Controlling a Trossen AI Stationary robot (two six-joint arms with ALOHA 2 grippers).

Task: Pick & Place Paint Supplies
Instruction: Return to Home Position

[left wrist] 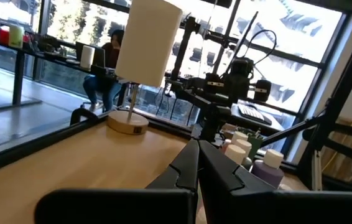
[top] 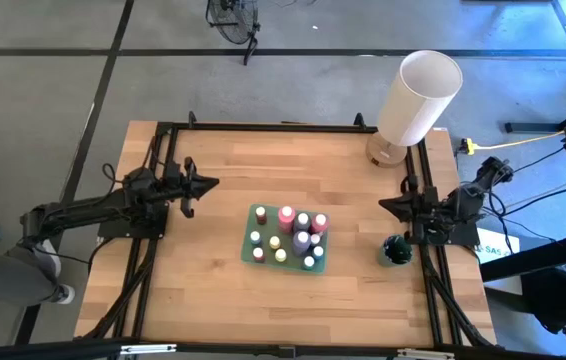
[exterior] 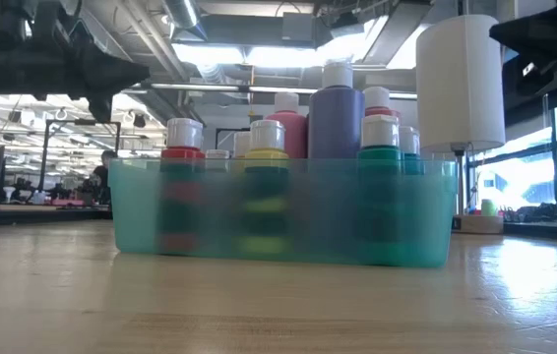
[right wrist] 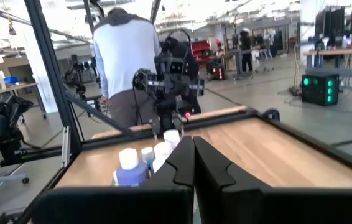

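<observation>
Several small paint bottles (top: 293, 238) with white caps, among them pink, purple, yellow, red and green ones, stand upright in a teal tray (top: 253, 250) at the table's middle. In the low view the bottles (exterior: 336, 108) rise above the tray's translucent wall (exterior: 283, 211). My left gripper (top: 213, 183) hovers shut to the left of the tray, pointing toward it. My right gripper (top: 383, 205) hovers shut to the tray's right. Each wrist view shows its own fingers closed together (left wrist: 198, 155) (right wrist: 193, 155), with bottles (left wrist: 250, 152) (right wrist: 145, 158) beyond. No brushes can be made out.
A tall white cylinder on a round wooden base (top: 418, 100) stands at the far right corner. A dark green cup (top: 395, 250) sits by the right arm's base. A black frame (top: 263, 127) borders the table. A person (right wrist: 126, 62) stands beyond the left side.
</observation>
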